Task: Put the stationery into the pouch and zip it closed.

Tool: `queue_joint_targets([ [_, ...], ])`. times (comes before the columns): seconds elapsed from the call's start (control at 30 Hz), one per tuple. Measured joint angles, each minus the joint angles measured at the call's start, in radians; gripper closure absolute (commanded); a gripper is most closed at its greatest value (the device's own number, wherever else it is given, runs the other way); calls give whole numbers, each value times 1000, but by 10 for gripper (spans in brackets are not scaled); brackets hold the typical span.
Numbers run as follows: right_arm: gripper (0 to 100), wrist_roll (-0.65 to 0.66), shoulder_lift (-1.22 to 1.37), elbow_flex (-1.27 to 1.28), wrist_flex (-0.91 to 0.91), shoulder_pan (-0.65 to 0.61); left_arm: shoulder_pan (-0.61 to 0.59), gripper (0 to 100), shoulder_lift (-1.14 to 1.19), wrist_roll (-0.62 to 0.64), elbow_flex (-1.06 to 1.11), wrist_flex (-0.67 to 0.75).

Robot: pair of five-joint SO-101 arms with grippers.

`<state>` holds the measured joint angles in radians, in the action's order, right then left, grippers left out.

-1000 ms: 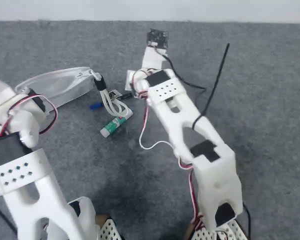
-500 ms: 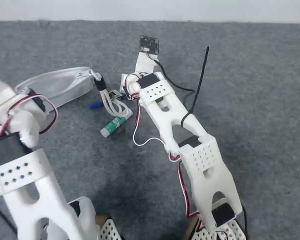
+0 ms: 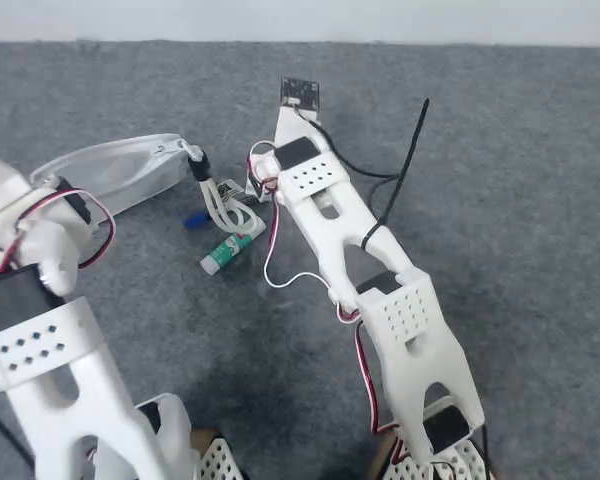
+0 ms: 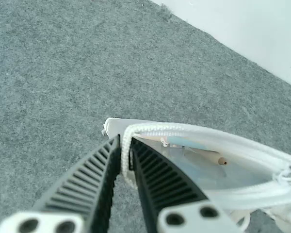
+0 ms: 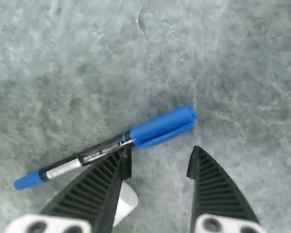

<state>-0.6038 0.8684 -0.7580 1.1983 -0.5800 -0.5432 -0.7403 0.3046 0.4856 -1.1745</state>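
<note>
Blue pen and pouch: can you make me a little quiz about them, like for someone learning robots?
1. True or false: the left gripper is shut on the edge of the pouch.
2. Pick one. The blue pen is: A) inside the pouch, B) lying on the grey table, C) lifted up in a gripper.
3. Fill in: the right gripper, right by the pen, is ___ (open or shut).

Key: 1 true. 2 B. 3 open.

Bright, even light, seemingly from overhead; soft shadows on the table (image 3: 540,200)
</note>
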Motion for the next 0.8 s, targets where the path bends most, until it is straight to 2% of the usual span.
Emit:
queue_joint_targets([
  [0.37,815,-5,-2,-84,23,0,0,989,0,0,0,0],
  [0.53,815,81,-2,-84,21,0,0,989,0,0,0,0],
  [0.7,817,97,-2,-84,-114,3,0,989,0,0,0,15],
  [0.8,874,98,17,-84,-207,3,0,989,0,0,0,18],
])
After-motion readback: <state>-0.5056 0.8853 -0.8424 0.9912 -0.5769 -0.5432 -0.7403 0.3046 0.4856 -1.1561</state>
